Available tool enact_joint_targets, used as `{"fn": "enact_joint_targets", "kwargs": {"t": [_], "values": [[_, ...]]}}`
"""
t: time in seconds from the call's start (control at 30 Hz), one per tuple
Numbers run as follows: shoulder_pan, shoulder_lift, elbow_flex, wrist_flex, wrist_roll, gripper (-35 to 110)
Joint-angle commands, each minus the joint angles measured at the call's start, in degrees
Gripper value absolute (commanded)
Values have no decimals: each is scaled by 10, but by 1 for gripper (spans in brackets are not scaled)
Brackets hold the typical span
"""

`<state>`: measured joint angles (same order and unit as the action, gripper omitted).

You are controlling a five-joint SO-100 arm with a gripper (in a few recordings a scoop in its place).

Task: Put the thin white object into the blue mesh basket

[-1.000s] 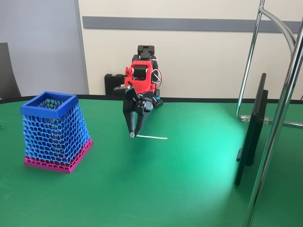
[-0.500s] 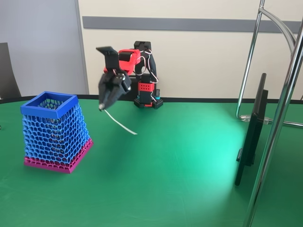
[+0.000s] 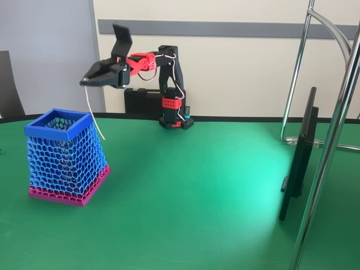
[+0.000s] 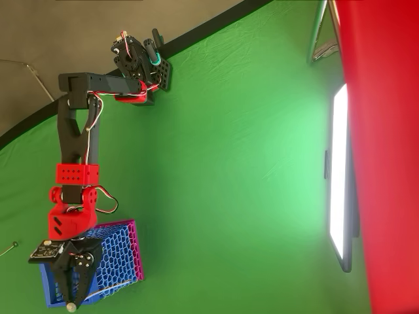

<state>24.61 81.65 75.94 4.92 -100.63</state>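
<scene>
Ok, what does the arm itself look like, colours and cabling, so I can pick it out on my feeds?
The arm is built from black links with red 3D-printed joint housings, on a red and black base. Thin white and red wires loop loosely around the joints. The gripper has black tapered fingers. In the overhead view, a small circuit board sits beside the wrist.

I can make out no writing, label, brand, number or sign anywhere in either view; nothing here is legible to me
</scene>
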Motion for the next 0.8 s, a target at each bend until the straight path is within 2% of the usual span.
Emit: {"fn": "enact_joint_targets", "kwargs": {"t": [0.0, 0.5, 0.77], "values": [[12, 53, -1, -34, -21, 1], [140, 99, 62, -112, -99, 1], [138, 62, 91, -119, -81, 1]]}}
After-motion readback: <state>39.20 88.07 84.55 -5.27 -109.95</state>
